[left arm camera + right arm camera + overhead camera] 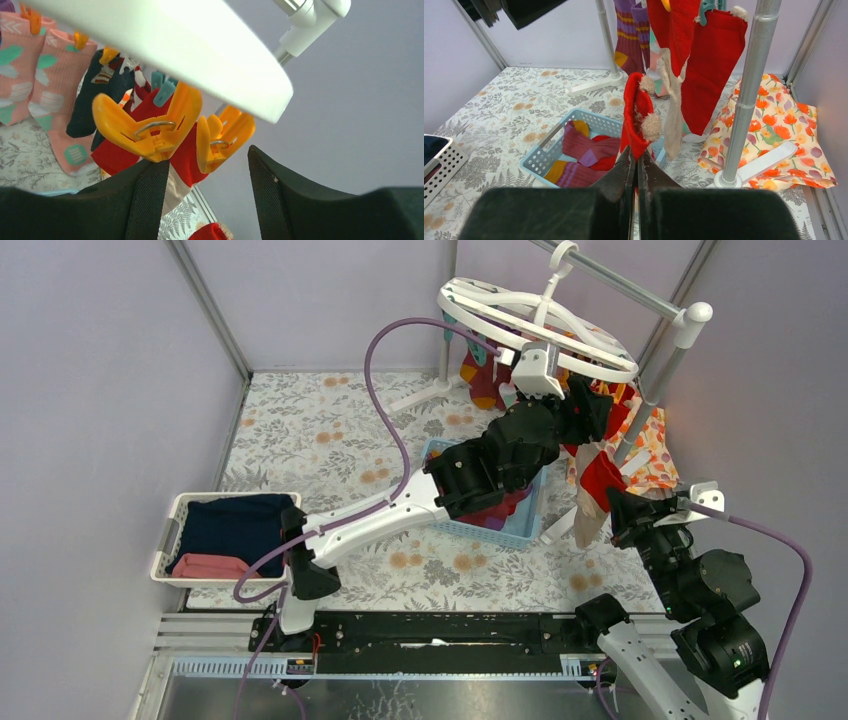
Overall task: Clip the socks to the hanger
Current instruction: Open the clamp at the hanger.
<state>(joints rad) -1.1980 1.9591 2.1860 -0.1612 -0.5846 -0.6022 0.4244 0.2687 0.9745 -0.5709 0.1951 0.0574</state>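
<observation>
The white hanger [610, 368] hangs from the rack at the back right, with several socks clipped below it. My left gripper [585, 405] is open right under the ring [175, 40]. In the left wrist view its jaws [205, 157] stand wide apart just below two orange clips [150, 130], [222, 137], one clip near the left finger. Pink [55, 80], navy [95, 100] and red [187, 160] socks hang behind. My right gripper [638, 155] is shut on a red sock with beige pompoms [634, 115], held upright below the hanger [600, 475].
A light blue basket [544, 150] holds maroon and red socks [584, 145]. The grey rack pole [746, 95] stands just right of the held sock, on the orange floral cloth [774, 130]. A white basket [175, 530] with navy and pink cloth sits at the left.
</observation>
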